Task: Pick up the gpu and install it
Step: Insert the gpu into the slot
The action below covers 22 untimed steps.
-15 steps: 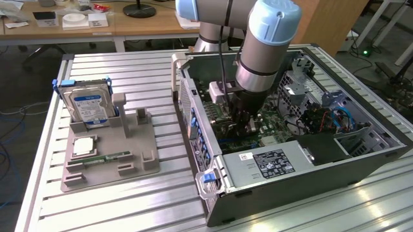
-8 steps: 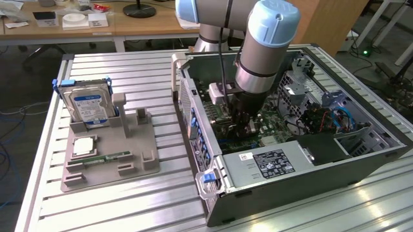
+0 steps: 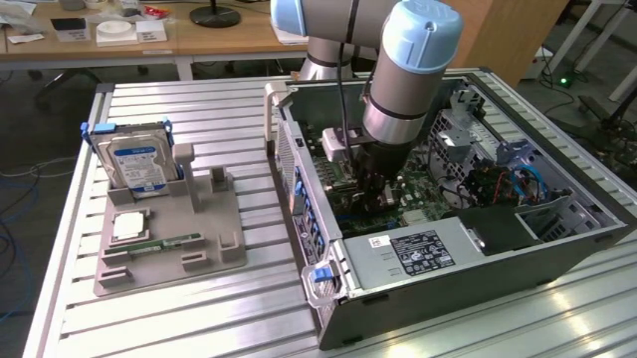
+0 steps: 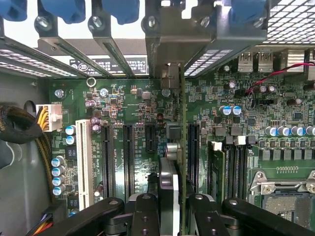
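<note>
Item: gpu (image 4: pixel 181 162). Location: inside the open case (image 3: pixel 557 261), held on edge over the motherboard (image 4: pixel 123 108). In the wrist view the card appeared edge-on as a thin green line running from the gripper (image 4: pixel 174 206) away toward the rear slot openings, its metal bracket (image 4: pixel 170 49) standing at the case's back wall.

Gripper: fingers closed narrowly on the card's near end, one dark finger (image 4: pixel 145 211) on each side of it. In the exterior view the gripper (image 3: pixel 371 190) hung straight down from the arm (image 3: pixel 403 82), deep in the case.

Governing relation: the card's long axis lay parallel to the black expansion slots (image 4: pixel 129 152), and it stood between two of them, just beside the slot (image 4: pixel 193 147) nearer the RAM. Whether its lower edge had met a slot could not be told.

Judgement: card carried to the board, seating not confirmed.

Other items: tray (image 3: pixel 214 253) on the table (image 3: pixel 199 321), well apart from the case toward the exterior view's left, carrying a hard drive (image 3: pixel 137 164).
</note>
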### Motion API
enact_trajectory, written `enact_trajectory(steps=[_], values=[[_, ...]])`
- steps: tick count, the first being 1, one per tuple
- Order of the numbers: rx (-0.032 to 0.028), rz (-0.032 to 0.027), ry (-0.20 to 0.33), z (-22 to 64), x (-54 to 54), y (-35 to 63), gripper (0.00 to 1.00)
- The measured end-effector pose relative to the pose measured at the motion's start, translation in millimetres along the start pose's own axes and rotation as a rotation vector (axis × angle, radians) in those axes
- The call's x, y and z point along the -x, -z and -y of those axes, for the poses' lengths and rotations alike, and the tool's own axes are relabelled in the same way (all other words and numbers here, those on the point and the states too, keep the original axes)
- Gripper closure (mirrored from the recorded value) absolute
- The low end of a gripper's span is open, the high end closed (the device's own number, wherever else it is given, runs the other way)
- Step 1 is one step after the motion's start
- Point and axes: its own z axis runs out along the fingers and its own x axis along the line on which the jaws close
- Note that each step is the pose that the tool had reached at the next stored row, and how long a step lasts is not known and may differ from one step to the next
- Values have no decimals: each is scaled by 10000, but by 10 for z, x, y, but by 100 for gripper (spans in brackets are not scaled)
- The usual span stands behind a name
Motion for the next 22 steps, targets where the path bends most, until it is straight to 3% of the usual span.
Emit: enact_trajectory(steps=[5, 6, 9, 10, 14, 22], values=[[0, 3, -1, 0, 0, 0, 72], [-10, 37, -3, 0, 4, -11, 71], [-1, 4, 0, 0, 0, 0, 65], [0, 1, 0, 0, 0, 2, 58], [0, -1, 0, 0, 0, 22, 58], [0, 1, 0, 2, 8, 233, 58]])
